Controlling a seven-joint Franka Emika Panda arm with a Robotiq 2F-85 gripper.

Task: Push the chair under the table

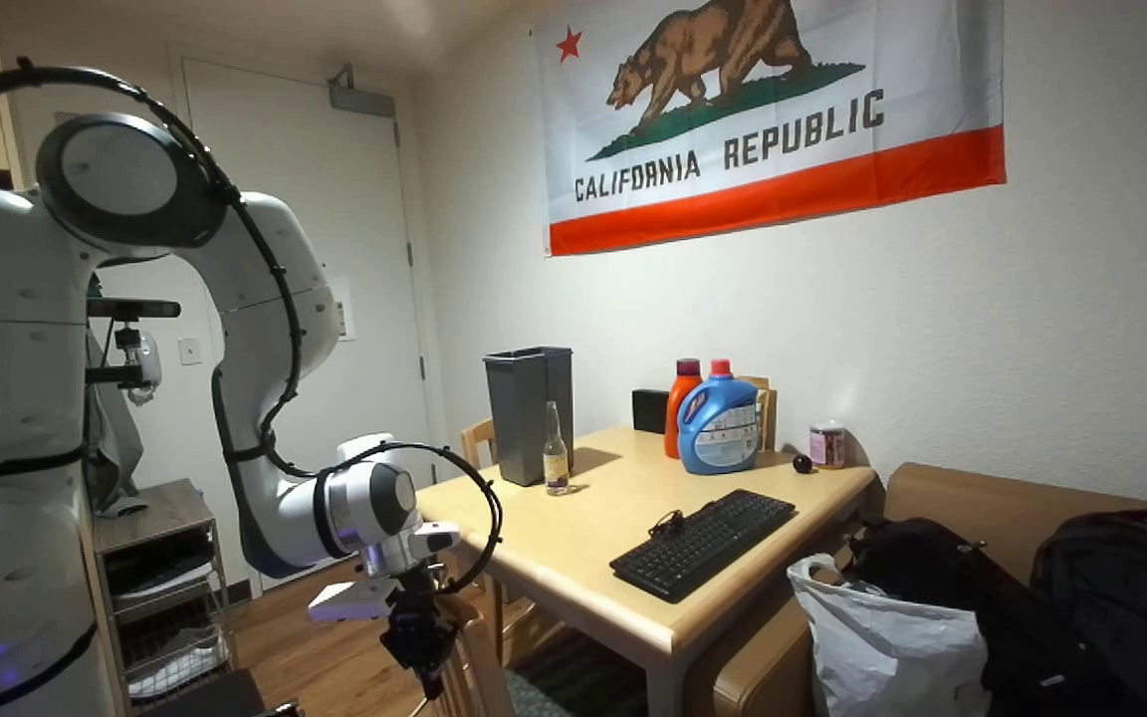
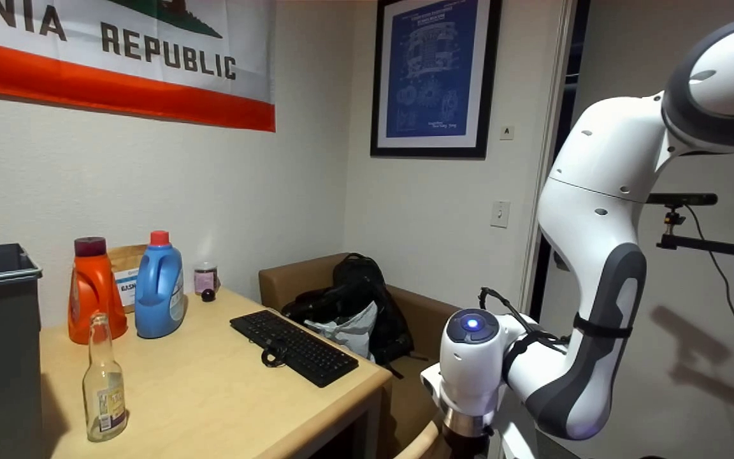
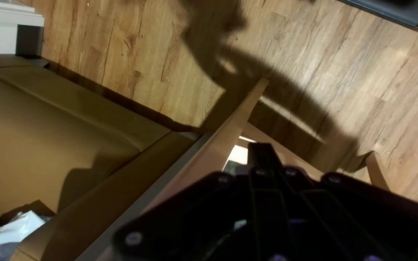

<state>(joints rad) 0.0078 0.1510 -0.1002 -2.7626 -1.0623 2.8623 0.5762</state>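
The tan-brown wooden chair (image 1: 479, 662) stands at the near side of the table (image 1: 573, 543), partly cut off at the frame's bottom. Only the curved top of its back (image 2: 423, 442) shows in the other camera's picture. The table's pale top also shows there (image 2: 214, 382). My gripper (image 1: 431, 687) points down right beside the chair back. In the wrist view the gripper (image 3: 261, 150) looks shut, fingertips together, with nothing seen between them. The chair's wooden frame (image 3: 230, 127) lies under and beside the fingers. Whether they touch it I cannot tell. Much of the chair is hidden by the gripper.
On the table are a grey bin (image 1: 524, 418), a glass bottle (image 1: 556, 463), blue (image 1: 723, 428) and orange (image 1: 681, 398) jugs and a keyboard (image 1: 703, 543). A tan upholstered seat (image 3: 49, 137) with bags is close by. Another chair back (image 1: 477, 438) shows behind the bin.
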